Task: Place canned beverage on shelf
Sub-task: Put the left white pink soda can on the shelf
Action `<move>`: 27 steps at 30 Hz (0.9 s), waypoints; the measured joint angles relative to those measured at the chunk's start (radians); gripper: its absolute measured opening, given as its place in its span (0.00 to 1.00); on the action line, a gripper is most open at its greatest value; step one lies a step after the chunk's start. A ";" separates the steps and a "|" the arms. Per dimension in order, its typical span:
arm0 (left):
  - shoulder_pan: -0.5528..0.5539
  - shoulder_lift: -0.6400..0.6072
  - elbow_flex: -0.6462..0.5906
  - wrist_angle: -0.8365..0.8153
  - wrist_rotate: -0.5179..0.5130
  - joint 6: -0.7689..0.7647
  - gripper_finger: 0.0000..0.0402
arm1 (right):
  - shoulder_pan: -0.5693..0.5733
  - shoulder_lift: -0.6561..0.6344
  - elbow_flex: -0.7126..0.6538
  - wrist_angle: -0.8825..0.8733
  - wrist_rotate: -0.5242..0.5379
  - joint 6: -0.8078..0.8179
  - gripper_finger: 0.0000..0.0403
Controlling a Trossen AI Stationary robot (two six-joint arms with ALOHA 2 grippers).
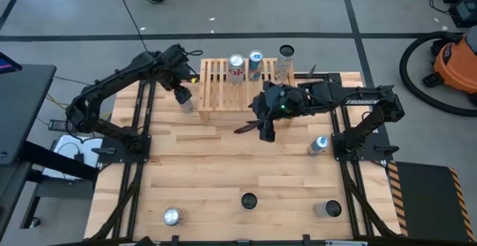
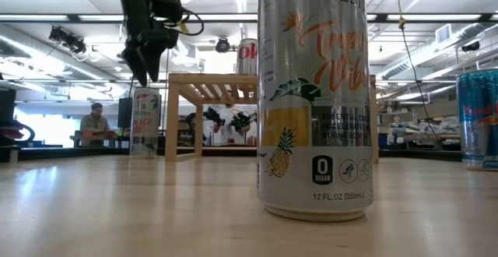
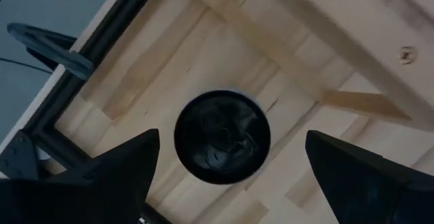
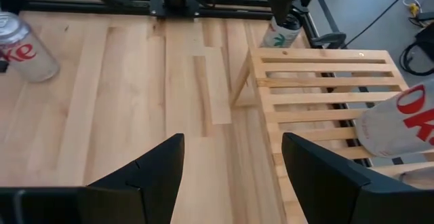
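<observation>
Left end effector (image 1: 184,95) hangs open, empty, above a can (image 1: 186,105) on the wooden table (image 1: 223,171).

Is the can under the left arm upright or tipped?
Upright. The left wrist view looks straight down on the can's round dark top, and the low view shows it standing beside the shelf.

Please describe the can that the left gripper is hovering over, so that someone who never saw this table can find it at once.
Start from the wooden shelf at the table's far edge. Just off its left end, one can stands on the table top, directly under the open left gripper. Unlike the cans on the slats, it stands beside the shelf, not on it.
</observation>
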State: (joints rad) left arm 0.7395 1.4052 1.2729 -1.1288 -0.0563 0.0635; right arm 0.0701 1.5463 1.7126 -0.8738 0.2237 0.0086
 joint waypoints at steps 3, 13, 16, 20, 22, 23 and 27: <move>0.004 0.000 -0.035 0.004 0.000 0.000 0.92 | 0.012 0.000 0.000 -0.001 0.000 0.000 0.64; 0.009 0.000 -0.148 0.137 0.000 -0.027 0.92 | 0.029 0.000 0.000 -0.001 0.000 0.000 0.64; 0.010 0.005 -0.160 0.152 0.000 -0.026 0.92 | 0.029 0.000 0.000 0.000 0.000 0.000 0.64; 0.010 0.009 -0.172 0.157 0.000 -0.022 0.92 | 0.029 0.000 0.000 0.000 0.000 0.000 0.64; 0.010 0.009 -0.179 0.170 0.000 -0.019 0.92 | 0.029 0.000 0.000 0.001 0.000 0.000 0.64; 0.010 0.009 -0.185 0.172 0.000 -0.019 0.92 | 0.029 0.000 0.000 0.003 0.001 0.000 0.64; 0.010 0.010 -0.204 0.177 0.000 -0.004 0.91 | 0.029 0.000 0.000 0.005 0.001 0.000 0.64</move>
State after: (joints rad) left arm 0.7498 1.4147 1.0687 -0.9518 -0.0566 0.0600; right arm 0.0990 1.5463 1.7126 -0.8689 0.2245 0.0090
